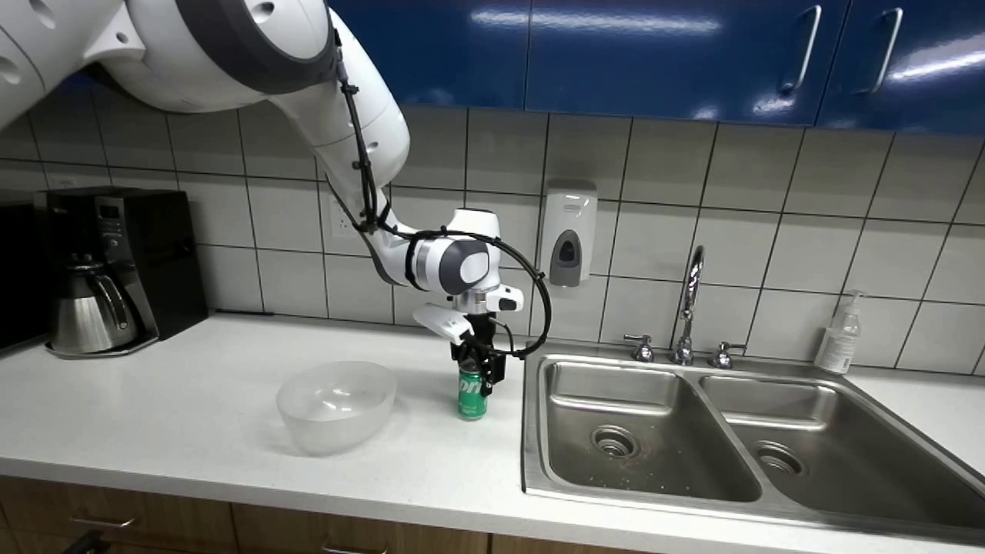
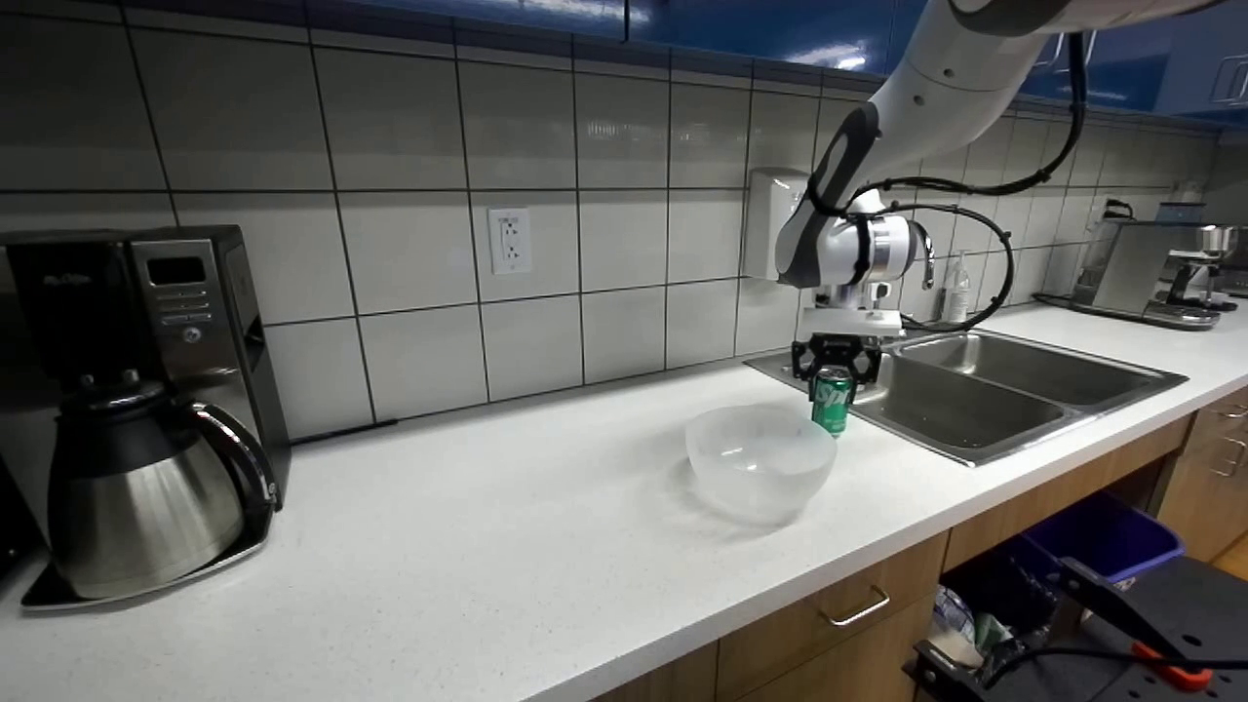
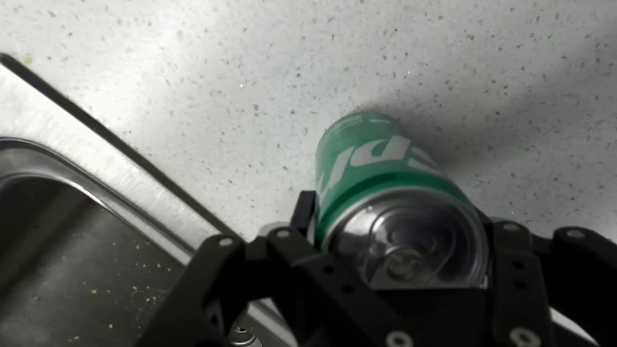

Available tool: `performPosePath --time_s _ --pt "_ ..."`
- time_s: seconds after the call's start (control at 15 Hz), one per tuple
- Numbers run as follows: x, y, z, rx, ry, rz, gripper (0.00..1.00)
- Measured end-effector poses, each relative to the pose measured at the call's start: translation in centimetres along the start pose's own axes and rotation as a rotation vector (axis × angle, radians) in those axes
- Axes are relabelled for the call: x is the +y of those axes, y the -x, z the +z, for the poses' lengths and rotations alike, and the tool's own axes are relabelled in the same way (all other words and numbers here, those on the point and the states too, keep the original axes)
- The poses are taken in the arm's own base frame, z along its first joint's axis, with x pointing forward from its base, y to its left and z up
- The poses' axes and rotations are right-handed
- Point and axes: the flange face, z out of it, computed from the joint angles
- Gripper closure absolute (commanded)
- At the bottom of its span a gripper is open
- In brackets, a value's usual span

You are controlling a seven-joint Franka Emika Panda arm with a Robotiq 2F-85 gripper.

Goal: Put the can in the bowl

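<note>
In the wrist view my gripper (image 3: 396, 217) fills the bottom of the frame, its black fingers (image 3: 304, 212) closed on both sides of the can (image 3: 402, 197), just right of center. The silvery lid faces me, and the big white letters on the green side run upside down here, partly wrapped out of sight. In an exterior view, right of center, I make out "Sp" at the start of the word. The can is upright and looks to be standing on the counter (image 3: 231, 96), outside the bowl.

Speckled countertop spreads across the top of my wrist frame, and the metal sink (image 3: 53, 125) cuts through the left side. In an exterior view the translucent bowl (image 1: 331, 431) sits left of the can, near it but apart.

Farther off, the coffee maker (image 2: 195, 292) takes up the left edge; I can't read its small pale mark. The wall dispenser (image 1: 569, 231) carries a tiny logo, also illegible to me, as is the label on the pump bottle (image 1: 841, 342) at right. Blue cabinets (image 1: 654, 54) line the top.
</note>
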Motion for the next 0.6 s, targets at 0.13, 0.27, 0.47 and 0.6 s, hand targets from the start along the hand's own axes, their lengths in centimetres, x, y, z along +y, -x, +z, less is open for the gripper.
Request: performPosePath --time_s 0.13,0.27,0.47,0.6 --pt "-0.1 -0.2 -0.9 0.001 -0.004 -0.016 0.59" --pt "-0.3 -0.4 -2.1 -0.002 -0.009 -0.034 0.59" --pt "-0.8 -0.6 -4.1 0.007 -0.017 -0.062 0.59" --pt "-1.5 -0.7 -5.7 0.021 -0.022 -0.082 0.59"
